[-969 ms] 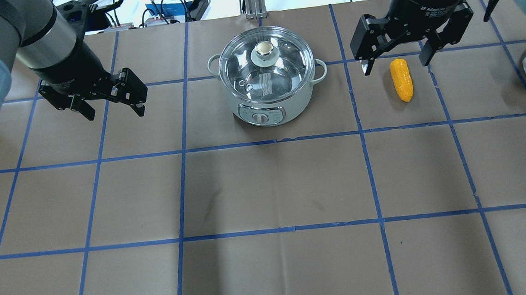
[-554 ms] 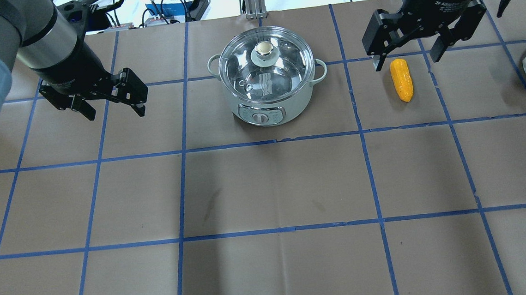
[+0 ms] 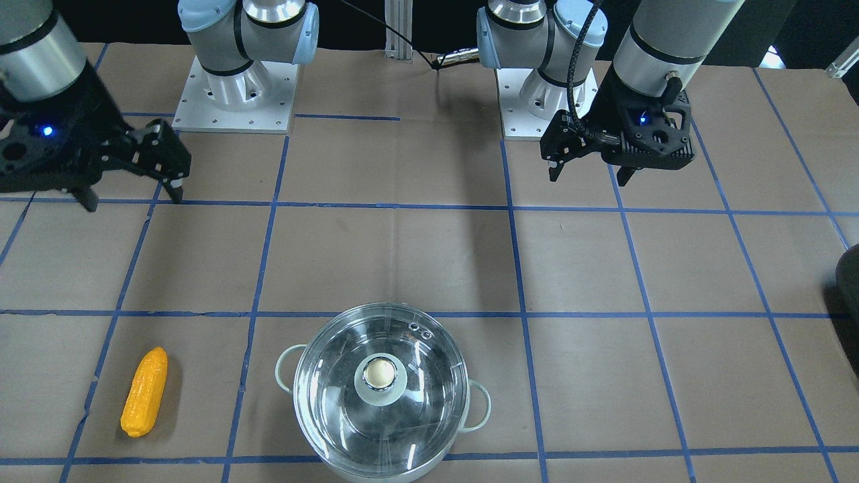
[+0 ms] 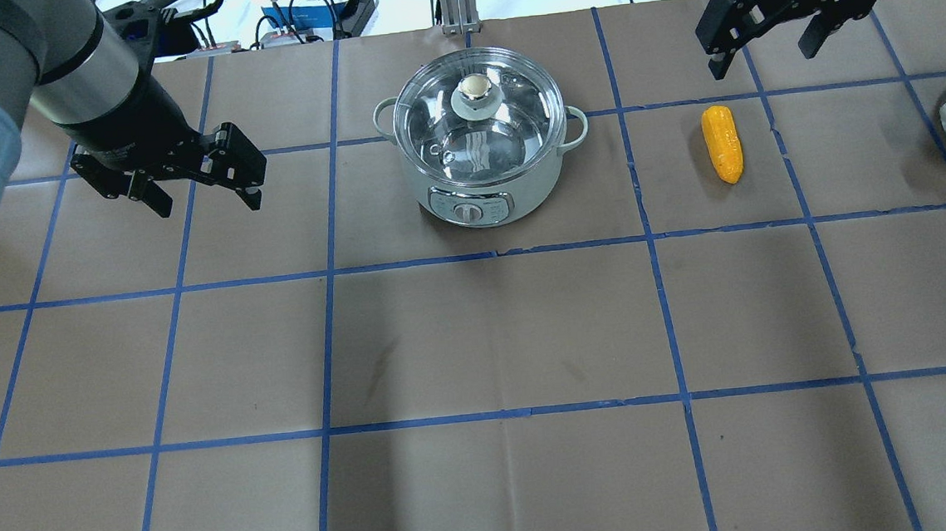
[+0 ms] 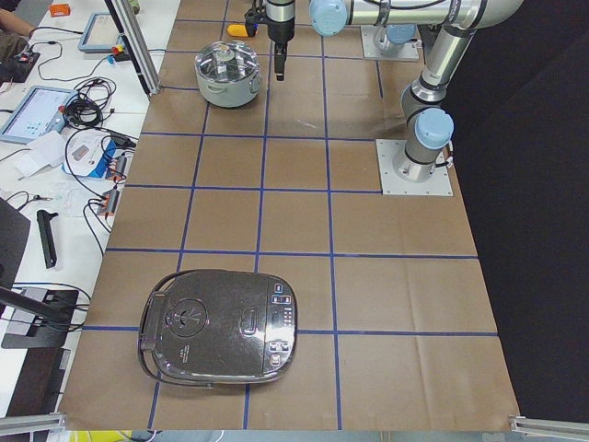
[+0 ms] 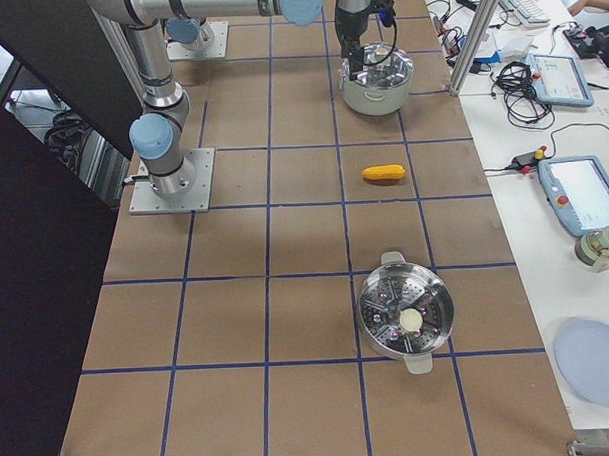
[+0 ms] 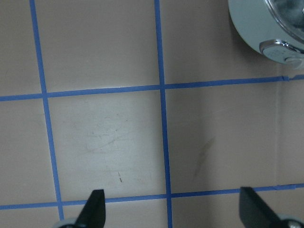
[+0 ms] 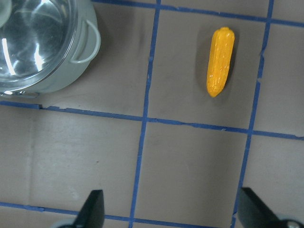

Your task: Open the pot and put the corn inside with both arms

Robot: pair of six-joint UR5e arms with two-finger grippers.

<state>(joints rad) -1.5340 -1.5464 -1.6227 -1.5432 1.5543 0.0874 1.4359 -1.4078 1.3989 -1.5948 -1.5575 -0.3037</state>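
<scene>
Overhead: round pale grey-green pot (image 4: 538, 179) far centre, flat clear glass lid (image 4: 513, 121) on; small yellow-orange toy corn (image 4: 722, 144) lies right of it, apart; front view: left gripper (image 3: 588, 176), right gripper (image 3: 133, 198) both spread, empty; step: pre-grasp, I judge; next: L must lift lid, R grasp corn.

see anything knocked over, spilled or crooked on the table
Nothing stands out. The pot sits upright with its glass lid centred on top, the corn lies flat on the table beside it, not touching, and the left gripper and right gripper hang open, clear of both.
</scene>
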